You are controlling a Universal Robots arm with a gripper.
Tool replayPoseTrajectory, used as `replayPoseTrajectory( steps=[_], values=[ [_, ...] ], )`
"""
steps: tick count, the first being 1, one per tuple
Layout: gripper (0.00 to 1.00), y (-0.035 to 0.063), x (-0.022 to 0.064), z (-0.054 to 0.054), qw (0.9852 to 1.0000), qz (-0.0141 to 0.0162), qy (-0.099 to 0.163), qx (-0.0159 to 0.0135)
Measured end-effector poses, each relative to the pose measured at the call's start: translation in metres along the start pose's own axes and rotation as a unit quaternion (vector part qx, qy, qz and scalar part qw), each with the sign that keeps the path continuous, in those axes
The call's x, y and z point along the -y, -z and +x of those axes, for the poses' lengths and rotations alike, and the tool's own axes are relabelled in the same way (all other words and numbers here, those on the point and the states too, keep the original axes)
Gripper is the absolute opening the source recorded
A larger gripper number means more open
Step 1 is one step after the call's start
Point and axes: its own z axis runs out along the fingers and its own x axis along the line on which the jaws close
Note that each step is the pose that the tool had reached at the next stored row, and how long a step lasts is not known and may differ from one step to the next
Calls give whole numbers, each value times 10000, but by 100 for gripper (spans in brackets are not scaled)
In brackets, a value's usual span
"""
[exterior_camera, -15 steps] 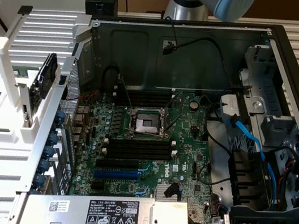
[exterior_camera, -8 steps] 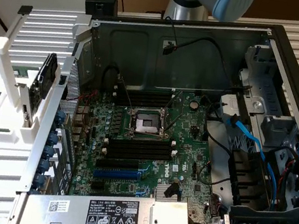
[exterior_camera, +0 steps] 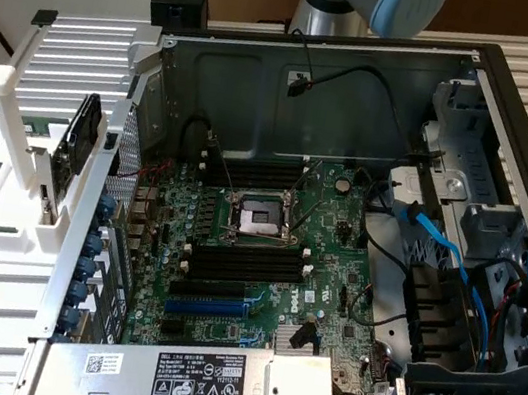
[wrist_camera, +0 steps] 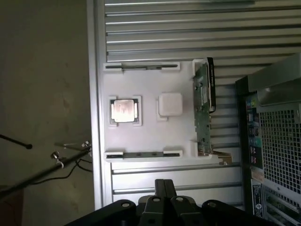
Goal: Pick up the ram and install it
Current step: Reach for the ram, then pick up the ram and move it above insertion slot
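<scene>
My gripper (wrist_camera: pixel 163 184) is pressed shut with nothing in it. The ram (wrist_camera: pixel 141 154) lies in the white tray (wrist_camera: pixel 146 134), just ahead of my fingertips and untouched.

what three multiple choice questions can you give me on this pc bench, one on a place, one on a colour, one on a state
1. Where does the silver processor chip lie?
A in the motherboard socket
B on the white holder
C on the power supply
2. What colour is the flat cable inside the computer case?
A yellow
B white
C blue
3. How is the hand?
A shut and empty
B wide open
C shut on the ram
Key: B, the chip sits in a recess of the holder; C, the cable shows blue in the exterior view; A, the fingers meet with nothing between them.
</scene>
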Motion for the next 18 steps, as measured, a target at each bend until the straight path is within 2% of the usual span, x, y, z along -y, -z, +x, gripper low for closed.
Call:
replayPoseTrajectory(
  steps=[5, 6, 18],
  values=[
    [10, -14, -99, 221, 10000, 0, 0, 0],
    [10, -15, -142, 278, 10000, -1, 0, -1],
    [10, -16, -142, 279, 10000, 0, 0, 0]
  ],
)
